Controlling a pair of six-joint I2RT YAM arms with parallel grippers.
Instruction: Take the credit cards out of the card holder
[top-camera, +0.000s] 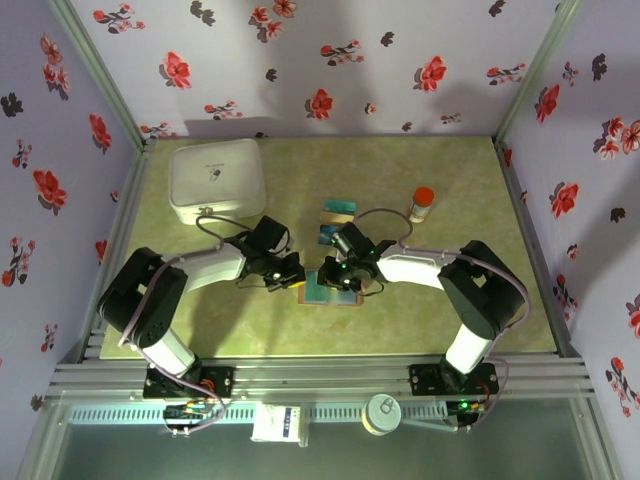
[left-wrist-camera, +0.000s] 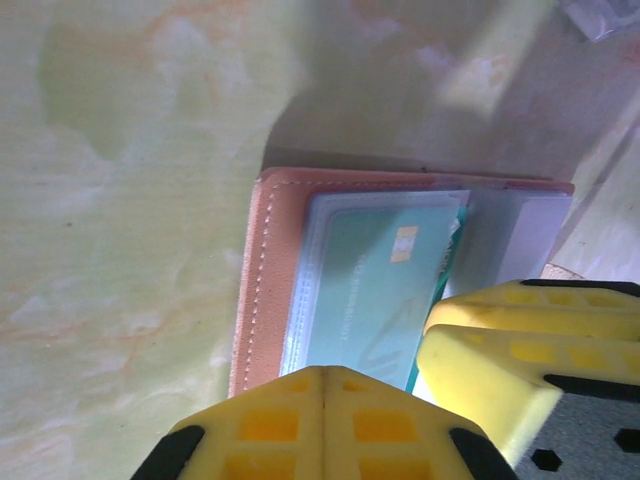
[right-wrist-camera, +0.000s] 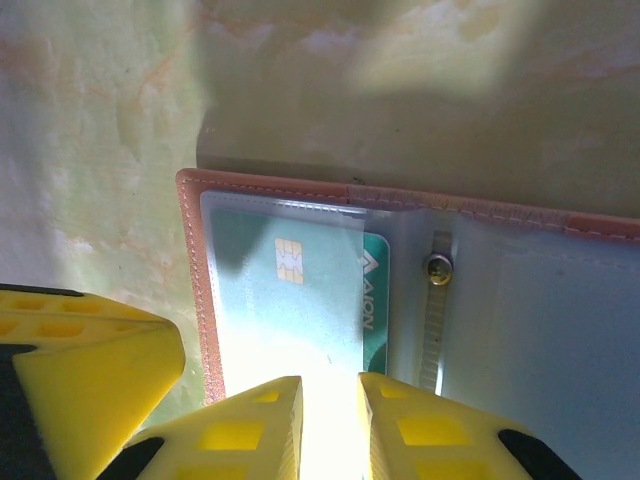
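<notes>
**Left gripper**: the yellow fingers are pressed together with no gap, and nothing shows between them. The tips sit over the left edge of the wallet. Whether they touch the leather cannot be determined.

**Right gripper**: the fingers stand a narrow gap apart. The tips are over the clear pocket, and glare fills the gap. Whether they grip anything cannot be determined. In the top view the two grippers are just beside each other above the wallet.

**Wallet**: lies open and flat on the green table, in the middle, nearer the arms than the far wall. It has a brown stitched border and clear inner pockets.

**Teal card**: sits inside the left clear pocket with its chip facing up, fully within the wallet.

**Loose cards**: two lie on the table just beyond the wallet, one closer to it and one farther.

**Surroundings**: a white square box sits at far left. A small bottle with a red cap stands upright at far right.
</notes>
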